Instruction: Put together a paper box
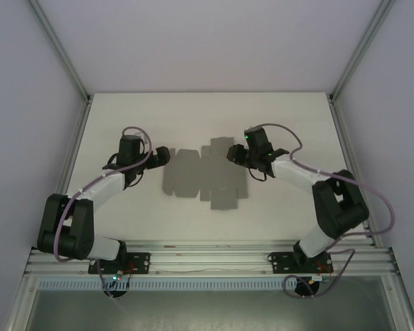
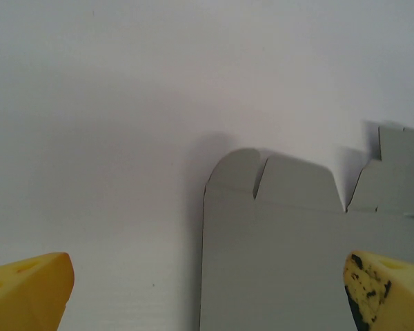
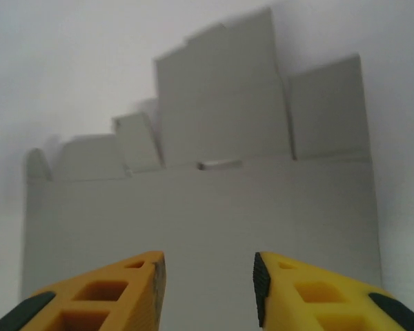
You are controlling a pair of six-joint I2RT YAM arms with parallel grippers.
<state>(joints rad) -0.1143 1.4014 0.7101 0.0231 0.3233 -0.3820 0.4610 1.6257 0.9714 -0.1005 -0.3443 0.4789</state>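
Note:
The paper box (image 1: 203, 181) is a flat grey die-cut sheet with flaps and tabs, lying on the white table (image 1: 207, 117). My left gripper (image 1: 164, 156) hovers at the sheet's left end, jaws wide open. In the left wrist view the sheet's rounded corner flaps (image 2: 283, 255) lie under and ahead of that gripper (image 2: 207, 289), and nothing sits between the yellow fingers (image 2: 27, 289). My right gripper (image 1: 233, 153) is over the sheet's upper right part. In the right wrist view that gripper (image 3: 208, 283) has a narrower gap, with the flat sheet (image 3: 214, 207) below it and nothing pinched.
An aluminium rail (image 1: 207, 258) carries both arm bases at the near edge. Slanted frame posts (image 1: 62, 48) and white walls close off the left, right and back of the table.

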